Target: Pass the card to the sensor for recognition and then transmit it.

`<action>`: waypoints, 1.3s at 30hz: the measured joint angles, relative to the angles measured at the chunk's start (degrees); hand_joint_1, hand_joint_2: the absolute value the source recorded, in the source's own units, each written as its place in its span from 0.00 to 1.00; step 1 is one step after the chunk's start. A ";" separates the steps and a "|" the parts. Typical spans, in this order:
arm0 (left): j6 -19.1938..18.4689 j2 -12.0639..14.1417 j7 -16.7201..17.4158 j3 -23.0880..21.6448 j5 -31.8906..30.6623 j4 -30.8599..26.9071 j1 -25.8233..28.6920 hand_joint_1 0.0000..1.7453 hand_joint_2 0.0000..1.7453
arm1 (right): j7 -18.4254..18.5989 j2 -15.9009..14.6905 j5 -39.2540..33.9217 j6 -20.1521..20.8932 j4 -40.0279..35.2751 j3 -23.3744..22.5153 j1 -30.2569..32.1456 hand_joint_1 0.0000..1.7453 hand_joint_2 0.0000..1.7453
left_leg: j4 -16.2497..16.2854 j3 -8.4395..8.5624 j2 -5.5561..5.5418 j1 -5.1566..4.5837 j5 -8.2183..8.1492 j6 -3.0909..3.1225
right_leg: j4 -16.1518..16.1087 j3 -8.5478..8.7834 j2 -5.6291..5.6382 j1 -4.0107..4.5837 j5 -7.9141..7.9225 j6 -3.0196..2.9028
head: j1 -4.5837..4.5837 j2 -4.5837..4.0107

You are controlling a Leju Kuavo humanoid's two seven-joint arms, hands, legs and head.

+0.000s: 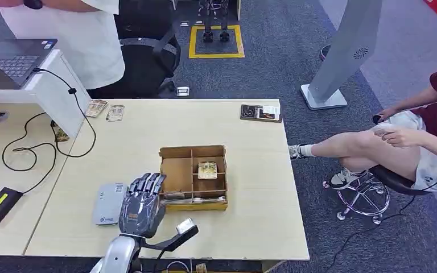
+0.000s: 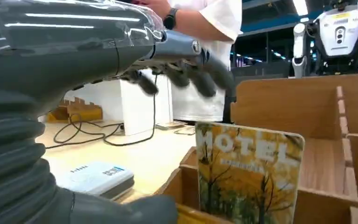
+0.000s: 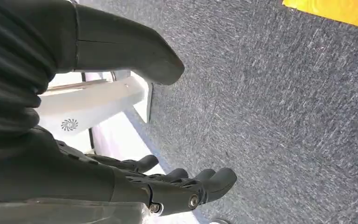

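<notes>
A yellow card printed "HOTEL" [image 2: 249, 175] stands upright in the near compartment of a divided cardboard box [image 1: 177, 173]. My left hand [image 1: 142, 205] hovers at the box's near left corner. Its fingers [image 2: 186, 77] stretch out above the card, the thumb [image 2: 121, 210] lies low beside it, and nothing is held. Another card [image 1: 207, 169] lies flat in a middle compartment. The grey-white card sensor [image 1: 109, 203] sits on the table just left of my hand, and also appears as the sensor [image 2: 95, 177] in the left wrist view. My right hand [image 3: 168, 184] hangs over grey carpet with its fingers loosely apart and empty.
Two loose cards [image 1: 105, 110] and a dark card holder [image 1: 260, 112] lie along the table's far edge. A black device [image 1: 0, 205] and cables occupy the left table beside a laptop [image 1: 11, 57]. One person stands behind the table [image 1: 79, 34], another sits at the right [image 1: 409, 136].
</notes>
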 joint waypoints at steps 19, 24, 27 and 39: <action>-3.96 0.22 -0.28 0.11 -0.92 0.00 0.06 1.00 1.00 | -0.42 0.13 -0.07 0.24 0.59 0.00 -0.04 0.00 1.00 | 0.00 0.00 0.00 0.00 0.00 0.00 | 0.00 0.00 0.00 0.00 0.00 0.00 | 0.00 0.00; -4.13 0.50 -1.16 0.11 -0.72 0.00 0.07 1.00 1.00 | -0.44 0.13 0.02 0.17 0.59 0.00 -0.10 0.00 1.00 | 0.00 0.00 0.00 0.00 0.00 0.00 | 0.00 -0.01 0.00 0.00 0.00 0.00 | 0.00 0.00; -4.29 0.61 -1.22 0.11 -0.52 0.00 0.07 0.58 1.00 | -0.44 0.13 0.02 0.17 0.59 0.00 -0.16 0.00 1.00 | 0.00 0.00 0.00 0.00 0.00 0.00 | 0.00 -0.01 0.00 0.00 0.00 0.00 | 0.00 0.00; -1.07 0.50 -1.20 0.11 -0.76 -0.39 0.24 0.00 1.00 | -0.37 0.13 0.04 0.22 0.59 0.00 -0.20 0.00 1.00 | 0.00 0.00 0.00 0.00 0.00 0.00 | 0.00 0.00 0.00 0.00 0.00 0.00 | -0.02 0.00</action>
